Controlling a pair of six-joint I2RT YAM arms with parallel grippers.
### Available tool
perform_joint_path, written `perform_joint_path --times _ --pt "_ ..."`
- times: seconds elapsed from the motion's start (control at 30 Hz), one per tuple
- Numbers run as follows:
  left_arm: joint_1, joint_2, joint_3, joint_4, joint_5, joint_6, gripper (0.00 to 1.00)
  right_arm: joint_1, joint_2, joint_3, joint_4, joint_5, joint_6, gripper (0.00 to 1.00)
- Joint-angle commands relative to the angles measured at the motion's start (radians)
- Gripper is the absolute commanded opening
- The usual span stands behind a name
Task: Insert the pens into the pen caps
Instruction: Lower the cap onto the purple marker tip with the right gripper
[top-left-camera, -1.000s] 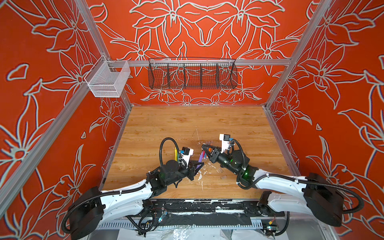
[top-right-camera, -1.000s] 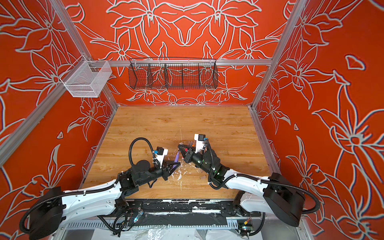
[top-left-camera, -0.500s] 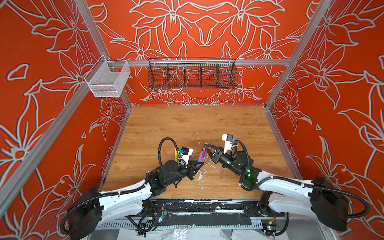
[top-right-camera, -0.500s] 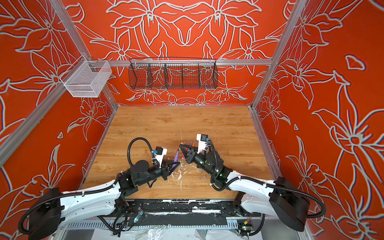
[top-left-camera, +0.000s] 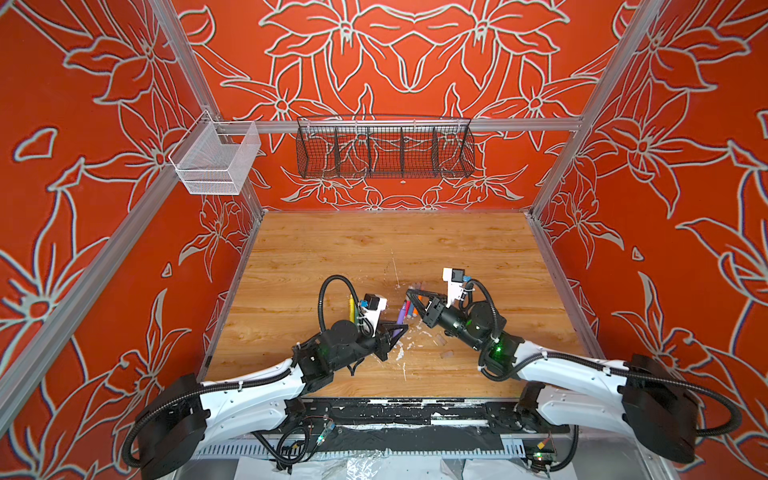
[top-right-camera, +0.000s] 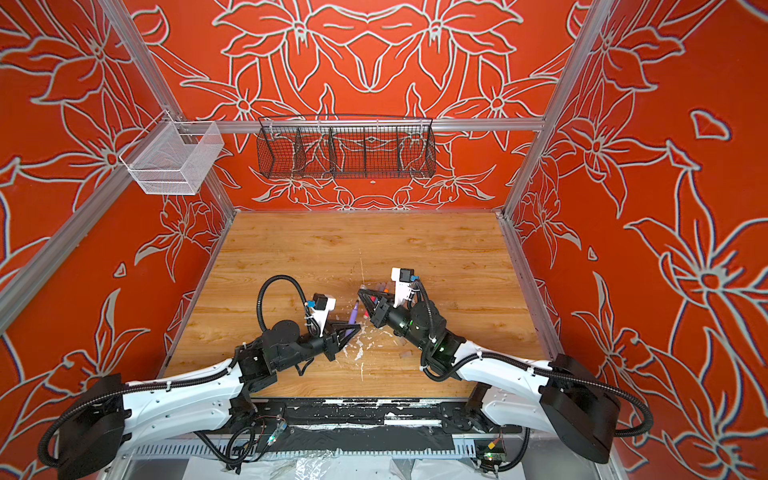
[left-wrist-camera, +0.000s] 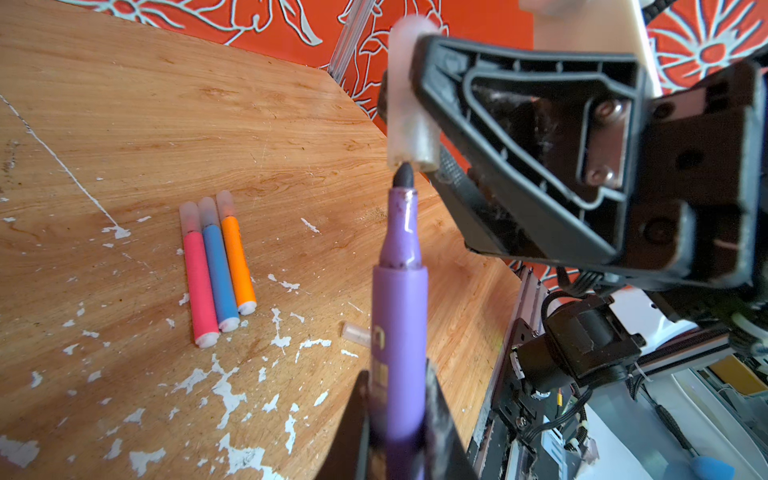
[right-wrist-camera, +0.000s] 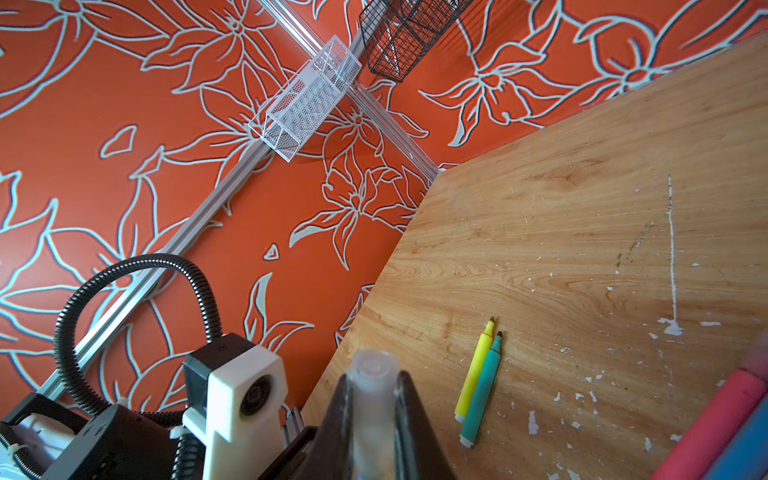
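Two arms meet over the middle of the worktop (top-left-camera: 332, 249). The left claw (top-left-camera: 400, 329) is clamped tight on the barrel of the purple pen (left-wrist-camera: 399, 311), and the right claw (top-left-camera: 411, 294) is pinched just as tight on a clear cap (left-wrist-camera: 409, 104), both held above the wood. In both top views the pen's long axis runs from about 6 to 12 o'clock, leaning a touch toward 1, bare end leading. The cap sits at roughly 12 to 1 o'clock from the left claw, just beyond the pen. The left wrist view shows the dark nib (left-wrist-camera: 402, 176) right at the cap's open mouth, set toward one edge of the opening rather than dead centre, and not yet seated. Cap and pen look nearly in line, so the coming push seems to depend on a small sideways correction before the two are driven together along that shared axis. Either arm is close enough to make it. The pink pen (left-wrist-camera: 199, 286), blue pen (left-wrist-camera: 218, 274) and orange pen (left-wrist-camera: 237, 257) lie side by side on the wood, already capped. The yellow pen (right-wrist-camera: 473, 374) and green pen (right-wrist-camera: 482, 390) lie together uncapped, at about 9 to 10 o'clock from the left claw. A loose cap (left-wrist-camera: 355, 332) rests on the worktop nearby.
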Motion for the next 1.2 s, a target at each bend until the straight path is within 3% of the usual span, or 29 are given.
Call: perform_joint_path --times 0.0,0.63,0.83,1.0,1.17 --pt "-0.004 0.002 0.022 0.032 0.005 0.005 0.0 0.007 -0.002 0.037 0.001 -0.012 -0.005 0.0" --pt "0.001 0.01 0.06 0.041 -0.036 0.034 0.0 0.008 0.044 -0.024 0.079 -0.093 0.043 0.0" --pt "0.087 0.001 0.069 0.095 0.115 -0.006 0.0 0.008 0.041 -0.041 0.085 -0.142 0.03 0.0" --pt "0.102 -0.009 0.071 0.092 0.125 0.004 0.0 0.01 0.067 -0.02 0.086 -0.221 0.025 0.0" --pt "0.127 -0.039 0.063 0.097 0.142 -0.009 0.0 0.011 0.076 -0.03 0.074 -0.219 0.011 0.02"
